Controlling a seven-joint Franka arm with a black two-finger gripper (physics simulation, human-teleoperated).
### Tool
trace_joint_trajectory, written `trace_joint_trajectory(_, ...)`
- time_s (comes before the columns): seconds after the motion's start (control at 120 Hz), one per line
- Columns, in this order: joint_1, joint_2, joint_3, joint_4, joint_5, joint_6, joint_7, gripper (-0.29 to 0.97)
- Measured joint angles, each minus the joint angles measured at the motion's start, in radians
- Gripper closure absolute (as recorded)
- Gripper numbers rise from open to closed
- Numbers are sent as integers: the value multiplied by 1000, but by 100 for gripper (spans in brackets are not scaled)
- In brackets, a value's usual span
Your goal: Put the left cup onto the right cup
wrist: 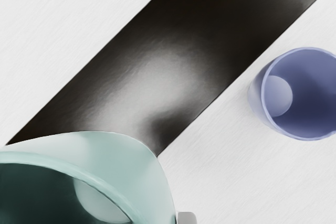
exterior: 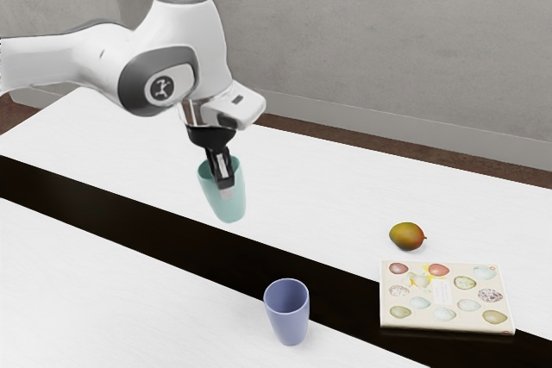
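The white arm (exterior: 164, 66) comes in from the exterior view's left, high over the white table (exterior: 103, 299). Its gripper (exterior: 222, 170) points down and pinches the rim of the green cup (exterior: 222, 196), with one black finger down the outside of the cup's wall. The green cup hangs in the air, open side up and tipped a little. It is over the dark stripe (exterior: 129, 213) that runs across the table. The wrist view looks down into the green cup (wrist: 121, 166) from just above it.

Further to the exterior view's right and nearer stands the blue cup (exterior: 286, 309). It is upright at the near edge of the dark stripe, well apart from the green cup and lower. There is bare table all round it. The wrist view shows the blue cup's (wrist: 299, 93) open top.

A mango (exterior: 406, 234) lies on the white part further right. Just nearer than the mango lies a flat book (exterior: 446, 296) with eggs on its cover.
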Motion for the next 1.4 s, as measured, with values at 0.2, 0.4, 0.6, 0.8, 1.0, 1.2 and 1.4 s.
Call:
trace_joint_trajectory(0.2, 4, 0, -80, 0, -25, -16, -14, 78)
trace_joint_trajectory(0.4, 2, 2, -155, 1, -56, -24, -24, 78)
trace_joint_trajectory(0.6, 3, 5, -193, -8, -80, -19, -31, 78)
trace_joint_trajectory(0.8, 7, -24, -205, -67, -93, -13, -38, 78)
trace_joint_trajectory(1.0, 16, -15, -204, -96, -104, 14, -44, 78)
trace_joint_trajectory(1.2, 16, 15, -204, -96, -105, 39, -48, 78)
trace_joint_trajectory(1.4, 10, 27, -205, -91, -104, 52, -52, 78)
